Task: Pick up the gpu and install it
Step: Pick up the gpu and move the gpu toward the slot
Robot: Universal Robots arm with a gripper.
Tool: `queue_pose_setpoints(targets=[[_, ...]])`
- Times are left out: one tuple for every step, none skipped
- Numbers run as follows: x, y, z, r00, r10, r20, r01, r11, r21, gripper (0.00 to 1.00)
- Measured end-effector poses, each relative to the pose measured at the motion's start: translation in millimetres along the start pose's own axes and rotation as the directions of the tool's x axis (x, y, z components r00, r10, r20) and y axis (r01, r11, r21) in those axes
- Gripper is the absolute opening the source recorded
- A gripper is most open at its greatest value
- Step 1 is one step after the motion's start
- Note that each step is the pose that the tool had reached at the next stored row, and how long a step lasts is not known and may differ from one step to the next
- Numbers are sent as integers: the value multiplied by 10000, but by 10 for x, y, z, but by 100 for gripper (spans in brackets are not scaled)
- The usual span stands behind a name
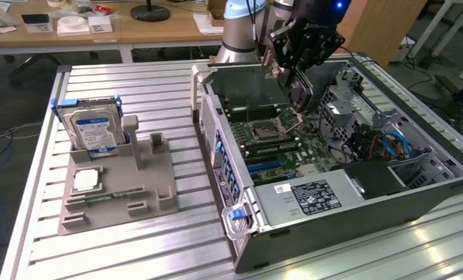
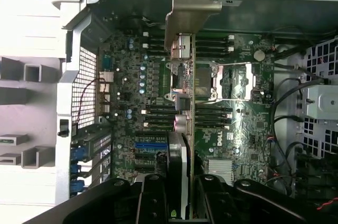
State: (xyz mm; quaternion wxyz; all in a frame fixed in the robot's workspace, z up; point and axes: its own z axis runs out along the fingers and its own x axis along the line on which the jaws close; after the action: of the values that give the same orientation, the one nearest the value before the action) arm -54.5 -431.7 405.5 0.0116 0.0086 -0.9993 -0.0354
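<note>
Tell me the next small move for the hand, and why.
Probably carry the gpu sideways toward the blue slot: the hand grips it above the motherboard, near the CPU socket, seemingly not yet lined up with that slot.

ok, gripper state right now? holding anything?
Gripper: closed on the gpu, held above the motherboard inside the open computer case.
</note>
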Motion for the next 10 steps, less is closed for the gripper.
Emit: queue_pose_setpoints(targets=[[-6, 0, 0, 10000, 0, 0, 0, 10000, 0, 28], [-12, 0, 1, 10000, 0, 0, 0, 10000, 0, 28], [-18, 0, 1, 10000, -1, 0, 1, 10000, -1, 28], [-25, 0, 1, 10000, 0, 0, 0, 10000, 0, 28], [-31, -1, 2, 10000, 0, 0, 0, 10000, -1, 28], [-40, -1, 2, 10000, 0, 0, 0, 10000, -1, 28], [-49, -1, 2, 10000, 0, -1, 0, 10000, 1, 28], [-59, -1, 2, 10000, -1, 0, 1, 10000, 0, 28], [-69, -1, 2, 10000, 0, -1, 0, 10000, 0, 28], [-84, -2, 3, 10000, 1, 0, -1, 10000, 0, 28]])
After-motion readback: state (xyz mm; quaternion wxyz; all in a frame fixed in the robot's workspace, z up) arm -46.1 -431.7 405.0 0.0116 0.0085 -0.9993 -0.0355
